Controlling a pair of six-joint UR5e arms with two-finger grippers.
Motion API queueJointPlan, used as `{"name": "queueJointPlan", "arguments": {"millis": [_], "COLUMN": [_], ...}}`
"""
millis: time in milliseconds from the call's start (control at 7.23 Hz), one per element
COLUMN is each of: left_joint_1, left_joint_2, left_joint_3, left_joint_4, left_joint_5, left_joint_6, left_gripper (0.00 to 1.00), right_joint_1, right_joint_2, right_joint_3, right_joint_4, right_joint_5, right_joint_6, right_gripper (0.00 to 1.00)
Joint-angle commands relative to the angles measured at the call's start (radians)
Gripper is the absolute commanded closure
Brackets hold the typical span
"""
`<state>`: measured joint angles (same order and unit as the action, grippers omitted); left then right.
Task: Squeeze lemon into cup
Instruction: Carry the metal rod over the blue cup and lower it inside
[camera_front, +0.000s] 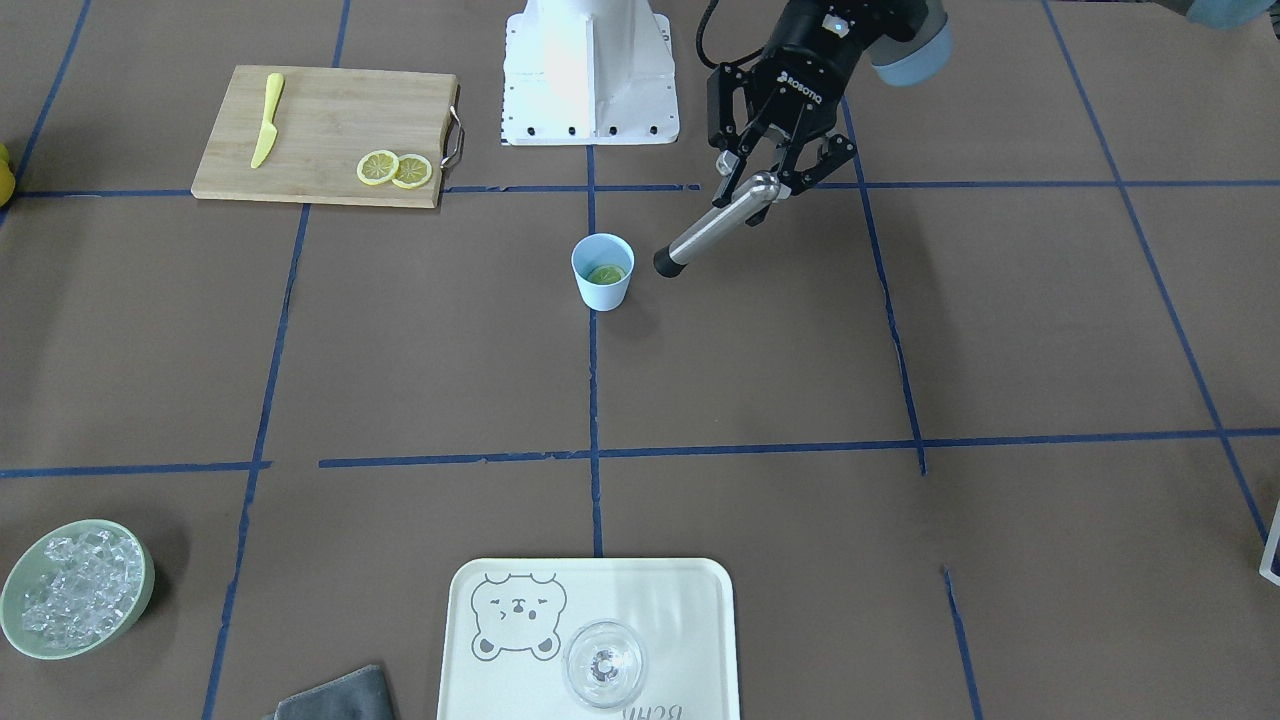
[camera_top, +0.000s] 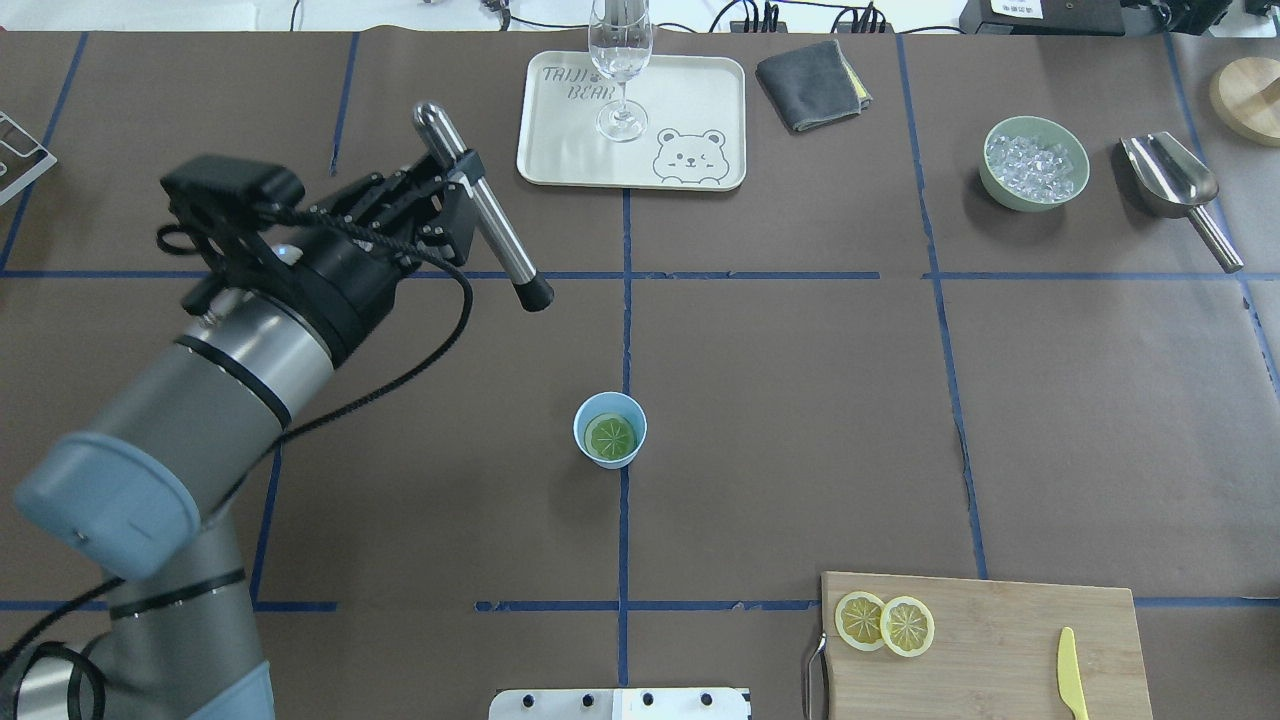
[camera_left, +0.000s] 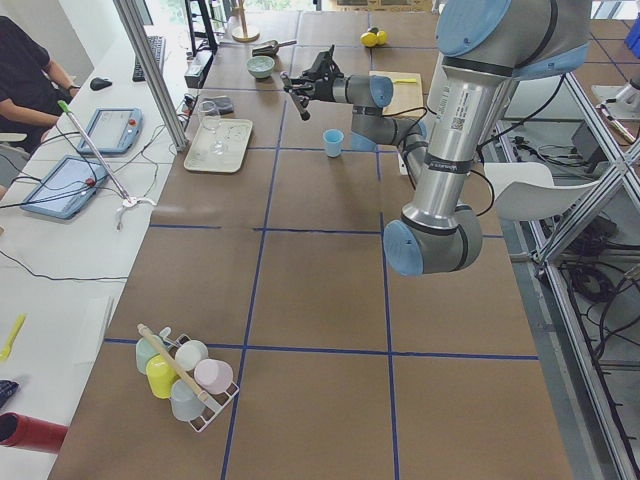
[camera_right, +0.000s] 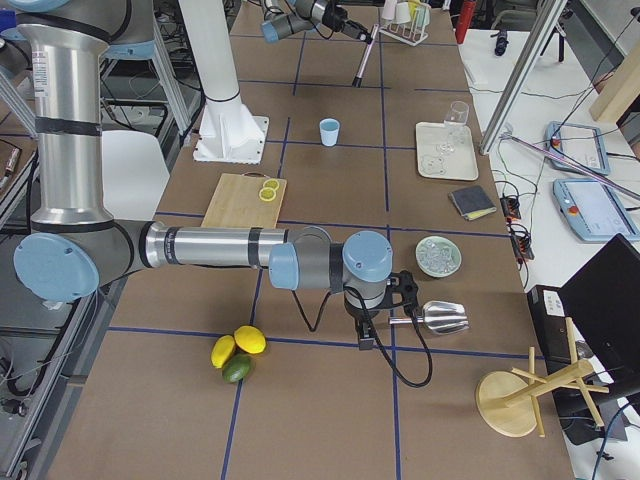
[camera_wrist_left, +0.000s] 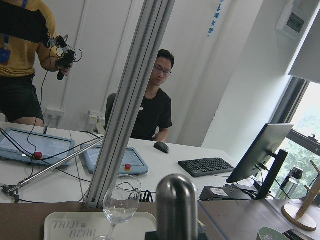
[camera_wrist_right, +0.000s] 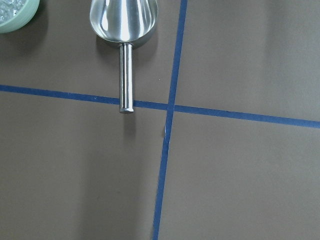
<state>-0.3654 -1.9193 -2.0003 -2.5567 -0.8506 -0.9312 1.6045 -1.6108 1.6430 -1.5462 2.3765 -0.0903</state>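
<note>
Bench (camera_front: 900, 350): matte brown sheet with a blue tape grid. The cup stands on the centre line, probably so either arm can reach it.
Board (camera_front: 320, 120): flat pale bamboo, well apart from the cup. It carries two spare slices (camera_front: 395, 169), overlapping, and a yellow plastic knife (camera_front: 266, 120).
Rod (camera_front: 715, 225): smooth steel cylinder with a domed top and a black tip. It is tilted tip-down toward the cup, near it but apart, likely for pressing.
Left jaws: pinching the rod near its dome, which leaves the working end free.
Right jaws: over a shiny scoop (camera_wrist_right: 123, 15); they are spread wide.
Cup (camera_front: 603, 292): light-blue matte plastic, tapered, upright.
Lemon (camera_top: 611, 436): a thin slice with a segmented face, lying flat inside the cup.
</note>
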Motion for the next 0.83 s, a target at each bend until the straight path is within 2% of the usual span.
{"name": "queueJointPlan", "arguments": {"millis": [0,277,415,691], "left_joint_1": [0.152,0.238,0.243,0.252], "left_joint_2": [0.005,-0.036,-0.099,-0.122], "left_joint_3": [0.006,0.037,0.079,0.094], "left_joint_4": [0.000,0.001,0.001,-0.003], "left_joint_5": [0.228,0.296,0.303,0.295], "left_joint_6": [-0.014,0.005,0.097,0.225], "left_gripper": [1.00,1.00,1.00,1.00], "right_joint_1": [0.000,0.000,0.000,0.000], "right_joint_2": [-0.004,-0.004,-0.006,-0.006], "right_joint_3": [0.001,0.001,0.003,0.001], "right_joint_4": [0.000,0.000,0.000,0.000], "right_joint_5": [0.000,0.001,0.001,0.000], "right_joint_6": [0.000,0.000,0.000,0.000], "right_gripper": [0.00,0.00,0.00,0.00]}}
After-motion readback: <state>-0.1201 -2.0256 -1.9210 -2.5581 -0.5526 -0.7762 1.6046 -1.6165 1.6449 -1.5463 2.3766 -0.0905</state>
